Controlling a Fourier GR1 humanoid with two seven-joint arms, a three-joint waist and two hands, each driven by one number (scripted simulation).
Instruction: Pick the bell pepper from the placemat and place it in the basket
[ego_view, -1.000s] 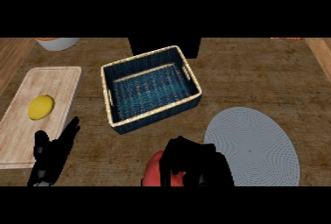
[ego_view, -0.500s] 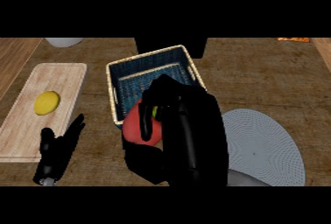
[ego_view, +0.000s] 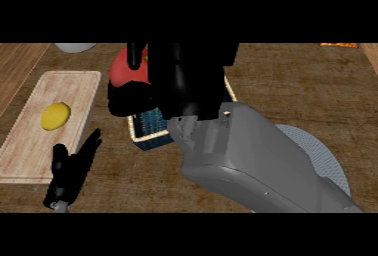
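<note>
My right hand (ego_view: 177, 80) is shut on the red bell pepper (ego_view: 127, 70), whose red side and green stem show at the hand's left. Hand and pepper hang over the woven basket (ego_view: 151, 129), of which only a blue-lined corner with a tan rim shows beneath them. My grey right forearm (ego_view: 251, 160) crosses the middle of the view and covers the near right corner of the basket. The round grey placemat (ego_view: 321, 157) peeks out at the right behind the forearm. My left hand (ego_view: 70, 172) rests open at the lower left, fingers pointing up.
A wooden cutting board (ego_view: 44, 150) lies at the left with a yellow lemon (ego_view: 55, 115) on it. A pale bowl (ego_view: 74, 47) shows at the top left edge, and something orange (ego_view: 338, 45) at the top right.
My right hand has carried the bell pepper up and away from the placemat to over the basket. The right hand now hides most of the basket. The left hand has stayed put.
</note>
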